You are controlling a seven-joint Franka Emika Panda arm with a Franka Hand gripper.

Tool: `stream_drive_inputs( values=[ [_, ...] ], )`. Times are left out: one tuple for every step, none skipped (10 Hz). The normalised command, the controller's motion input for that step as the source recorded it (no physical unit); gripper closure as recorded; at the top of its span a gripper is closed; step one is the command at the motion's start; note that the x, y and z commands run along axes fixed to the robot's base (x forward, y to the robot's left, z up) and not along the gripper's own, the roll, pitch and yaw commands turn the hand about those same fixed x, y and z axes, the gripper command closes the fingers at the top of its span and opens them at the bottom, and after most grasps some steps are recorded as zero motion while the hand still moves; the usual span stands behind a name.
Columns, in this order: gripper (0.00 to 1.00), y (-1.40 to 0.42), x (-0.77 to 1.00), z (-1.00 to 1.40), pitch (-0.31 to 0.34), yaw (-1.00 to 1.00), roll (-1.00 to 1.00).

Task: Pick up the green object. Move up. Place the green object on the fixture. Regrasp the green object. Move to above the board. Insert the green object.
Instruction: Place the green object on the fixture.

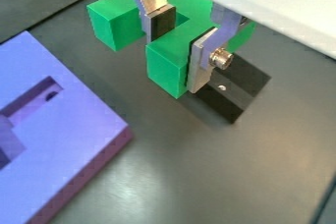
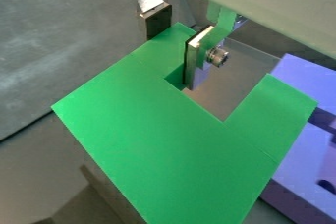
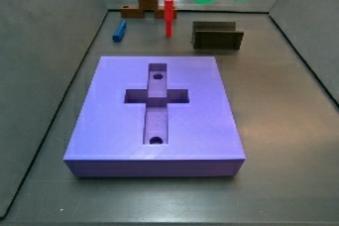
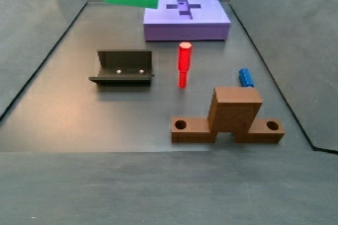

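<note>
Both gripper (image 1: 184, 36) fingers astride raised green object (image 1: 168, 66)

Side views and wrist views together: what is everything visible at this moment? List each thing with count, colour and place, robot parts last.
Board: one, purple, flat on the floor, cross-shaped recess and two round holes on top.
Fixture: one, dark olive-brown, on the floor, nothing in it.
Post: one, red, upright between fixture and brown block.
Peg: one, blue, lying on the floor beyond the brown block.
Block: one, orange-brown, on a flat base, at the opposite end from the board.
Green piece: one, bright green, U-shaped, held in the air, off the floor.
Pincer: one, silver fingers closed on a prong of the green piece.
</note>
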Motion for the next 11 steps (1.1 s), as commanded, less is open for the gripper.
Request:
stream_drive_inputs(
  values=[
    [1.00,0.28,1.00,-0.25,-0.189,-0.14,-0.46],
    [1.00,0.41,0.78,-0.41,0.071,-0.03,-0.18],
    [1.00,0.19,0.66,0.00,0.497,-0.06,0.18],
    [1.00,-0.05,0.51,-0.22,0.277,-0.03,0.14],
    [1.00,0.04,0.43,-0.26,0.494,-0.19,-0.28],
    [1.00,0.03,0.52,-0.07,0.466,-0.22,-0.83],
    [1.00,0.02,0.55,0.00,0.380,-0.15,-1.00],
    [1.00,0.06,0.45,0.06,0.320,-0.10,-1.00],
    [1.00,0.16,0.43,0.07,0.280,-0.03,-1.00],
    [1.00,0.33,0.50,0.00,0.006,0.00,-1.00],
    [1.00,0.41,0.50,0.00,-0.020,0.00,-1.00]
  ],
)
